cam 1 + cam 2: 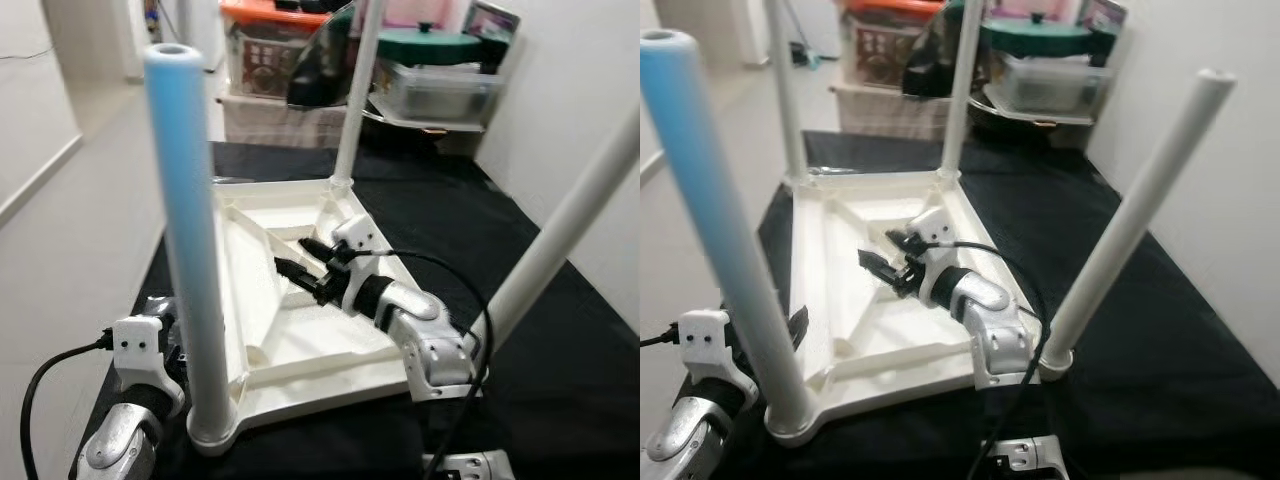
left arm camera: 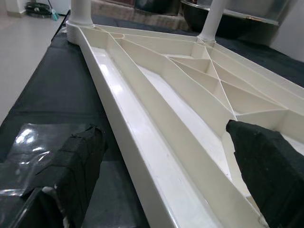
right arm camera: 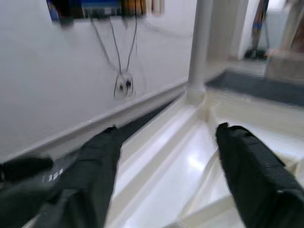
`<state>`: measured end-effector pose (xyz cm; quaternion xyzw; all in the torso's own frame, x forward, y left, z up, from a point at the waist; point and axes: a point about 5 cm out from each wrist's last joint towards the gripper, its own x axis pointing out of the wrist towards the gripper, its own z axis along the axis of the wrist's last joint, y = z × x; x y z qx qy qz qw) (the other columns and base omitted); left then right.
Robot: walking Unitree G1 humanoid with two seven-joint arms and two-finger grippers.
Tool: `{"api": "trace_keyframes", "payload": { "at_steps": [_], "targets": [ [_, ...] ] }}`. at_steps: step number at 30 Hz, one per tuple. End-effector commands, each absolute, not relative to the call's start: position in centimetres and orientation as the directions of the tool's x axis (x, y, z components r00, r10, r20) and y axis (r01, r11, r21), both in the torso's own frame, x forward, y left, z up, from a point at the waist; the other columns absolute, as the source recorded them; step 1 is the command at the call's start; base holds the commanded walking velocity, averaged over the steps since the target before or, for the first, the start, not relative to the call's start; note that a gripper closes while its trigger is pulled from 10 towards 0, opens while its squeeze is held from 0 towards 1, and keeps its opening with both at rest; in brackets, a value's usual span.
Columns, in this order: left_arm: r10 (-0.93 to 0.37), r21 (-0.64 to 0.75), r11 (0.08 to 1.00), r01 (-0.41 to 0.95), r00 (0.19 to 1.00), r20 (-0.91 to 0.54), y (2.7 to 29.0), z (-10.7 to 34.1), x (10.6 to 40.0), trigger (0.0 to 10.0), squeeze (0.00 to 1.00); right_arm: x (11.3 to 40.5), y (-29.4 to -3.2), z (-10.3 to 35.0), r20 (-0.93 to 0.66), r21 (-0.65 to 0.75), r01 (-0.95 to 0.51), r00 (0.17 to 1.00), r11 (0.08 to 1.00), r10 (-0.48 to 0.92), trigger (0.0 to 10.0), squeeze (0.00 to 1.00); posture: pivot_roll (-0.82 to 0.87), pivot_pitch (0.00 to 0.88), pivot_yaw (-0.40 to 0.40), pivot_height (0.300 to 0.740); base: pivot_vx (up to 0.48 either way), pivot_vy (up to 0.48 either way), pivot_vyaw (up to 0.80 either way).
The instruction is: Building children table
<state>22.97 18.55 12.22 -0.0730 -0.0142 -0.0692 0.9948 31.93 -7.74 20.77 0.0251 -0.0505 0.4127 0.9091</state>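
The tabletop is seen lying upside down on the black counter, ribbed underside up, with four legs standing in its corner sockets: a blue leg at the near left, a white leg at the near right, and two white legs at the far corners.

The right gripper is held over the middle of the underside, fingers spread and grasping nothing. The left gripper is released too, and straddles the tabletop's near left rim beside the blue leg; one finger is outside the rim, the other inside.

All four legs appear fitted, so turning the table upright is judged to remain. How firmly the legs are seated cannot be told. If the rim is lifted with a leg loose, that leg could slip out or tilt. The right arm lies between the legs, so a leg could be knocked during withdrawal. The cable could also be snagged.
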Motion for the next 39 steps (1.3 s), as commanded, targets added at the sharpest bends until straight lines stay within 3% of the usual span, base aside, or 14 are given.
{"api": "trace_keyframes", "payload": {
  "at_steps": [1, 10, 13, 20, 21, 27, 39],
  "targets": [
    [-0.147, -0.144, 0.978, 0.149, 0.989, 0.024, 18.4, 11.9, 22.9, 10.0, 0.00, 31.2, -7.3, 21.1, 0.158, 0.026, -0.765, 0.639, 0.643, 0.753, 10.0, 1.00, -0.01, 0.000, -0.102, 0.740, 0.000, 0.000, 0.00],
    [-0.157, -0.137, 0.978, 0.159, 0.987, 0.030, 18.4, 12.0, 22.9, 10.0, 0.00, 30.2, -7.0, 21.6, 0.176, 0.069, -0.720, 0.690, 0.690, 0.702, 10.0, 1.00, -0.02, 0.000, -0.098, 0.740, 0.000, 0.000, 0.00],
    [-0.037, -0.082, 0.996, 0.044, 0.996, 0.079, 20.1, 13.1, 22.6, 10.0, 0.00, 31.0, -9.0, 23.2, 0.274, 0.014, -0.654, 0.730, 0.756, 0.626, 10.0, 1.00, -0.01, 0.000, -0.100, 0.740, 0.000, 0.000, 0.00],
    [0.026, -0.006, 1.000, -0.026, 0.995, 0.099, 21.0, 13.5, 21.9, 10.0, 0.00, 31.5, -10.0, 23.8, 0.304, -0.030, -0.565, 0.781, 0.825, 0.546, 10.0, 1.00, 0.00, 0.000, -0.103, 0.740, 0.000, 0.000, 0.00],
    [0.035, 0.013, 0.999, -0.036, 0.994, 0.103, 21.1, 13.5, 21.5, 10.0, 0.00, 31.6, -9.9, 23.7, 0.299, -0.032, -0.547, 0.793, 0.837, 0.530, 10.0, 0.00, 0.00, 0.000, -0.103, 0.740, 0.000, 0.000, 0.00],
    [0.055, 0.033, 0.998, -0.059, 0.991, 0.121, 20.8, 14.0, 21.1, 10.0, 0.00, 31.5, -9.0, 22.8, 0.266, 0.025, -0.518, 0.828, 0.855, 0.494, 10.0, 0.00, 0.01, 0.000, -0.111, 0.740, -0.046, 0.000, 0.00],
    [0.057, 0.056, 0.996, -0.065, 0.989, 0.138, 20.8, 14.3, 21.2, 10.0, 0.00, 32.0, -9.5, 23.0, 0.303, 0.062, -0.457, 0.856, 0.887, 0.419, 10.0, 0.00, 0.01, 0.000, -0.108, 0.740, -0.396, 0.000, 0.00]
  ]
}}
